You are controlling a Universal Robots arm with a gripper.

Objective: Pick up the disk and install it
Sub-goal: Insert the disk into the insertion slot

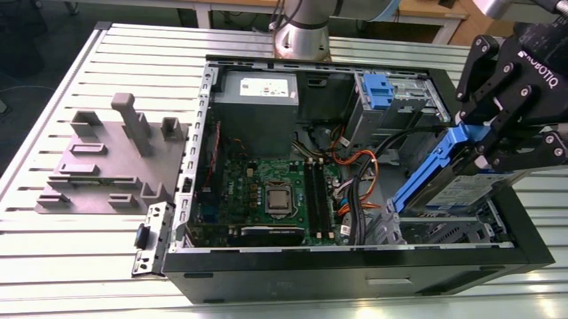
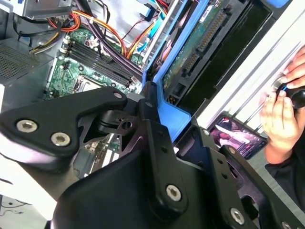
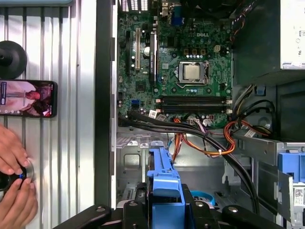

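The disk (image 1: 461,191), silver-grey with a white-and-blue label in a blue plastic bracket, hangs tilted over the drive bay at the case's front corner, on the exterior view's right. Its lower end sits in the bay frame and its upper end is raised. My black gripper (image 1: 477,143) is shut on the bracket's upper end. The second wrist view shows the disk's green circuit side (image 2: 190,52) running away from the gripper (image 2: 151,112). In the first wrist view the blue bracket (image 3: 161,171) sticks out from the gripper (image 3: 164,207) toward the motherboard.
The open computer case (image 1: 355,266) holds a motherboard (image 1: 266,193), a grey power supply box (image 1: 257,93), orange and black cables (image 1: 360,166) and a second blue latch (image 1: 377,90). A grey fixture (image 1: 106,159) stands outside it. A person's hands (image 3: 14,176) and a phone (image 3: 26,98) are beside the case.
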